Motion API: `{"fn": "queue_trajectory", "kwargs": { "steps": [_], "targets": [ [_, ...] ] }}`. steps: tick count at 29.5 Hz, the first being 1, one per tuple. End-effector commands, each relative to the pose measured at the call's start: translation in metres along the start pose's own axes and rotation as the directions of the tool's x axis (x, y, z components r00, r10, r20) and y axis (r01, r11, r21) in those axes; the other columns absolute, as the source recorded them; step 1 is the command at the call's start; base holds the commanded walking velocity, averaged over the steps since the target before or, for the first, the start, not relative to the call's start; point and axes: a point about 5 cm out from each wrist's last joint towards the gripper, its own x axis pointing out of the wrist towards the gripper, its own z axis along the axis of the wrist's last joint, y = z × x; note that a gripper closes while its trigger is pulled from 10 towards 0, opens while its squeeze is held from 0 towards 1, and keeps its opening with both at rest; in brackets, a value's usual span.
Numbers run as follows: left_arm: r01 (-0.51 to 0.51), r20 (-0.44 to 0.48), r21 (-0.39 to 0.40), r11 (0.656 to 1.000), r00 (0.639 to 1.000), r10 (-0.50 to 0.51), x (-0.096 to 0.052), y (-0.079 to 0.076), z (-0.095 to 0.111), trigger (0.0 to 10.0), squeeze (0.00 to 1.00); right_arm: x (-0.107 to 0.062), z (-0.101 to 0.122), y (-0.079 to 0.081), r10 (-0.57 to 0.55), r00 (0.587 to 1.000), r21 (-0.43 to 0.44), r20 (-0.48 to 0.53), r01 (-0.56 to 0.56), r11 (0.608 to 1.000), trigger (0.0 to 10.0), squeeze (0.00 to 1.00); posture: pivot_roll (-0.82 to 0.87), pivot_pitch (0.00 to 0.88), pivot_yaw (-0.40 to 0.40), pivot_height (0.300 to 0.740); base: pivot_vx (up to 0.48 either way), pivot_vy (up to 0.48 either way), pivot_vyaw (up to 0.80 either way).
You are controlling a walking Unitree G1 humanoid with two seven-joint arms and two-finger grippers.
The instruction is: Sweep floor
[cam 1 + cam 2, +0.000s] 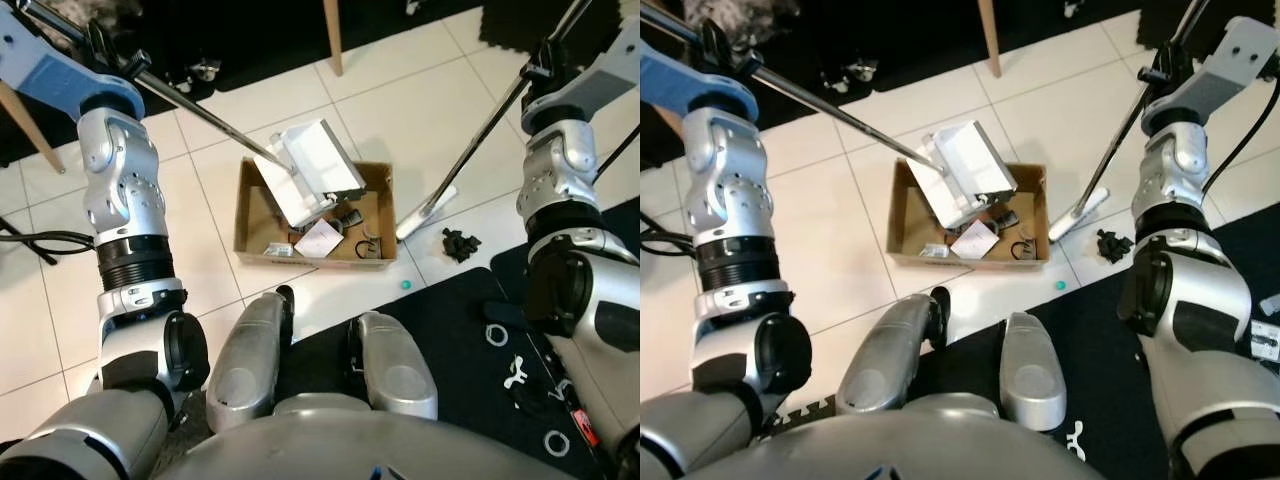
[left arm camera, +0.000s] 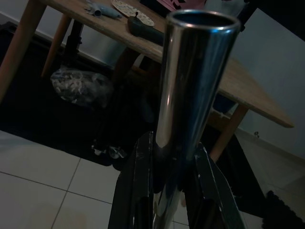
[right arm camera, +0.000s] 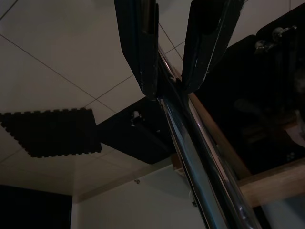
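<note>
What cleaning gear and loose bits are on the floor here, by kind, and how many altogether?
Dustpan, tipped over the box on its handle: 1
Broom: 1
Cardboard box: 1
Dark debris clump on the tile: 1
Small green ball: 1
White rings on the black mat: 2
White bracket on the black mat: 1
Total: at least 8

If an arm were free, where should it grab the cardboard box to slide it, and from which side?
Pinch the cardboard box by its left short wall, coming from above. That wall stands upright with bare tile beside it. The white dustpan, held by the left gripper, hangs over the middle, and the broom head crowds the right end.
</note>
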Motion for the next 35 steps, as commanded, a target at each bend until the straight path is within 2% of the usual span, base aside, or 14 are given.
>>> {"fn": "queue_trajectory", "kwargs": {
  "steps": [1, 9, 11, 13, 14, 17, 21, 22, 24, 29, 32, 33, 34, 35],
  "targets": [
    [0.037, 0.037, -0.023, 0.999, 0.999, -0.036, 0.001, -0.008, 0.005, 10.0, 0.0, 0.001, 0.005, 0.0, 0.001, 1.0, 0.01, 0.027, -0.002, 1.0, 10.0, 0.0, -0.04, 0.071, -0.009, 0.74, 0.0, 0.0, 0.0],
    [0.026, -0.049, -0.037, 0.999, 0.998, -0.028, 0.003, -0.006, -0.007, 10.0, 0.0, 0.001, 0.004, 0.0, 0.002, 1.0, 0.006, 0.026, -0.002, 1.0, 10.0, 0.0, -0.04, 0.077, -0.01, 0.74, 0.0, 0.0, 0.0],
    [-0.009, -0.131, -0.063, 0.998, 0.991, 0.0, 0.006, -0.006, -0.017, 10.0, 0.0, 0.001, 0.004, 0.0, 0.004, 1.0, 0.002, 0.022, -0.004, 1.0, 10.0, 0.0, -0.04, 0.078, -0.011, 0.74, 0.0, 0.0, 0.0],
    [-0.028, -0.149, -0.078, 0.997, 0.989, 0.016, 0.007, -0.007, -0.02, 10.0, 0.0, 0.001, 0.004, 0.001, 0.005, 1.0, 0.002, 0.022, -0.005, 1.0, 10.0, 0.0, -0.04, 0.078, -0.011, 0.74, 0.0, 0.0, 0.0],
    [-0.086, -0.188, -0.112, 0.99, 0.98, 0.064, 0.015, -0.007, -0.023, 10.0, 0.0, 0.001, 0.003, 0.002, 0.007, 1.0, 0.001, 0.021, -0.007, 1.0, 10.0, 0.0, -0.04, 0.079, -0.012, 0.74, 0.0, 0.0, 0.0],
    [-0.127, -0.214, -0.158, 0.979, 0.973, 0.091, 0.021, -0.006, -0.022, 10.0, 0.0, 0.002, 0.003, 0.003, 0.009, 1.0, 0.0, 0.021, -0.009, 1.0, 10.0, 0.0, -0.05, 0.079, -0.013, 0.74, 0.0, 0.0, 0.0],
    [-0.148, -0.219, -0.163, 0.975, 0.969, 0.11, 0.03, -0.008, -0.014, 10.0, 0.0, 0.001, 0.003, 0.002, 0.008, 1.0, -0.002, 0.022, -0.008, 1.0, 10.0, 0.0, -0.05, 0.079, -0.012, 0.74, 0.0, 0.0, 0.0],
    [-0.123, -0.176, -0.149, 0.981, 0.98, 0.096, 0.039, -0.014, -0.001, 10.0, 0.0, 0.001, 0.003, 0.001, 0.005, 1.0, -0.003, 0.021, -0.005, 1.0, 10.0, 0.0, -0.05, 0.079, -0.009, 0.74, 0.0, 0.0, 0.0],
    [-0.103, -0.157, -0.143, 0.984, 0.984, 0.08, 0.041, -0.017, 0.004, 10.0, 0.0, 0.0, 0.003, 0.001, 0.004, 1.0, -0.003, 0.021, -0.004, 1.0, 10.0, 0.0, -0.05, 0.078, -0.006, 0.74, 0.0, 0.0, 0.0],
    [-0.02, -0.144, -0.075, 0.997, 0.99, 0.009, 0.042, -0.027, 0.005, 10.0, 0.0, 0.0, 0.002, 0.001, 0.001, 1.0, -0.001, 0.024, -0.001, 1.0, 10.0, 0.0, -0.05, 0.078, -0.002, 0.74, 0.0, 0.0, 0.0],
    [0.079, -0.162, 0.09, 0.993, 0.985, -0.063, 0.038, -0.035, -0.003, 10.0, 0.0, 0.0, 0.002, 0.001, -0.002, 1.0, 0.0, 0.025, 0.002, 1.0, 10.0, 0.0, -0.05, 0.081, 0.0, 0.74, 0.0, 0.0, 0.0],
    [0.079, -0.162, 0.09, 0.993, 0.985, -0.063, 0.038, -0.035, -0.003, 10.0, 0.0, 0.0, 0.002, 0.001, -0.002, 1.0, 0.0, 0.025, 0.002, 1.0, 10.0, 0.0, -0.05, 0.081, 0.0, 0.74, 0.0, 0.0, 0.0],
    [0.155, -0.114, 0.34, 0.928, 0.986, -0.123, 0.034, -0.038, 0.0, 10.0, 0.0, -0.001, 0.001, 0.0, -0.003, 1.0, 0.001, 0.023, 0.003, 1.0, 10.0, 0.0, -0.04, 0.083, -0.003, 0.74, 0.0, 0.0, 0.0],
    [0.155, -0.114, 0.34, 0.928, 0.986, -0.123, 0.034, -0.038, 0.0, 10.0, 0.0, -0.001, 0.001, 0.0, -0.003, 1.0, 0.001, 0.023, 0.003, 1.0, 10.0, 0.0, -0.04, 0.083, -0.003, 0.74, 0.0, 0.0, 0.0]
  ]
}}
